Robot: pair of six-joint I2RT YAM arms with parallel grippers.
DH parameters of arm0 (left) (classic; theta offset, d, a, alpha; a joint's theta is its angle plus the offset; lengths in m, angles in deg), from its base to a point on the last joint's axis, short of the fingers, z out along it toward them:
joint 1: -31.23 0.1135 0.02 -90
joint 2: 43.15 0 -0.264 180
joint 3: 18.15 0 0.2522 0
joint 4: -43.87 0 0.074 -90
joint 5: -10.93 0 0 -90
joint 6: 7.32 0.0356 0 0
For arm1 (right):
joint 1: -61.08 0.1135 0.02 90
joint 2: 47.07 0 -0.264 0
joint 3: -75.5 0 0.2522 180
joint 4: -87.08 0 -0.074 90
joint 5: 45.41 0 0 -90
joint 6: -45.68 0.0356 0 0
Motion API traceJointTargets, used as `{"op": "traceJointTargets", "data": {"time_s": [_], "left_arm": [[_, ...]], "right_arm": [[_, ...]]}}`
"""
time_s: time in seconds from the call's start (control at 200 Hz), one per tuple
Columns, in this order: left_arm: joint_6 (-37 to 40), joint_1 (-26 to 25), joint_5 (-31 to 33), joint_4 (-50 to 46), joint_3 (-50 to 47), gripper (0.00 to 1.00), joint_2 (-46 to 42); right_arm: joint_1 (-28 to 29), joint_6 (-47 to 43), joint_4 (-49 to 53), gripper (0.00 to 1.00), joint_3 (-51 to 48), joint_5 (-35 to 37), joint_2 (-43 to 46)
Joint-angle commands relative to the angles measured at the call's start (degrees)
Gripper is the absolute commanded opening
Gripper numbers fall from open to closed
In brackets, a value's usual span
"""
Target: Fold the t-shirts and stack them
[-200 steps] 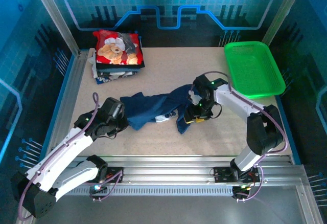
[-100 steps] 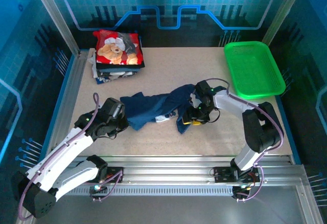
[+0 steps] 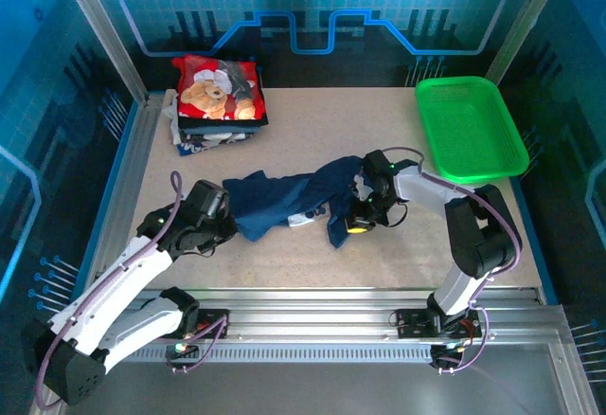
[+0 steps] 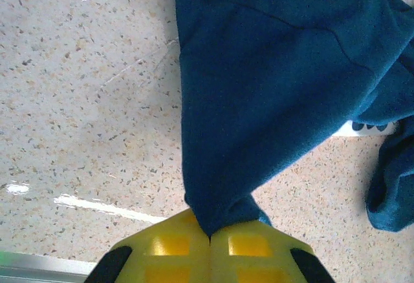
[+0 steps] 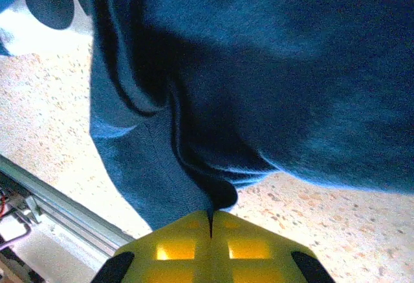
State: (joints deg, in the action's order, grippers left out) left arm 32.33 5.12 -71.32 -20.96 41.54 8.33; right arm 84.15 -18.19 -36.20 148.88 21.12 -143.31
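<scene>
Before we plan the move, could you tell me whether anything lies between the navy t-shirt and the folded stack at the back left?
Nothing visible does: only bare tabletop separates the navy t-shirt from the folded stack. The green basket sits far right, off that path. The left gripper and right gripper are each shut on the shirt.

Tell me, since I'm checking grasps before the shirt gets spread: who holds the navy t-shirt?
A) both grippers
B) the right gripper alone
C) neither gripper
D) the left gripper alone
A: the left gripper and the right gripper are each pinched shut on a bunch of the navy t-shirt, one at either end.
</scene>
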Motion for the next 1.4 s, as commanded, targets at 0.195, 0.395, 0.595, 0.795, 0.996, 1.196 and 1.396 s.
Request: {"op": "traceJointTargets", "data": {"time_s": [0.195,0.395,0.595,0.795,0.996,1.196,1.396], "left_arm": [[12.0,9.2,0.0,-3.8,22.0,0.0,1.2],[22.5,14.6,-0.1,-4.6,45.9,0.0,7.8],[28.2,17.0,-0.5,-4.2,67.3,0.0,13.7],[31.9,17.1,-1.8,-3.3,85.2,0.0,18.0],[32.0,17.1,-6.3,-1.1,94.1,0.0,22.5],[27.9,17.2,-15.3,2.9,94.4,0.0,30.5],[21.1,19.6,-23.8,9.0,95.9,0.0,42.2]], "right_arm": [[-12.5,1.4,7.0,0.0,17.9,-2.1,18.3],[-24.0,3.9,7.2,0.0,34.2,-8.5,23.2],[-34.6,6.7,11.3,0.0,51.8,-14.6,24.0],[-44.6,12.3,11.6,0.0,62.4,-21.6,25.3],[-46.8,15.3,10.7,0.0,64.6,-24.2,24.7],[-46.7,14.6,9.8,0.0,65.6,-25.2,18.3],[-42.8,13.2,8.2,0.0,71.6,-22.3,5.7]]}}
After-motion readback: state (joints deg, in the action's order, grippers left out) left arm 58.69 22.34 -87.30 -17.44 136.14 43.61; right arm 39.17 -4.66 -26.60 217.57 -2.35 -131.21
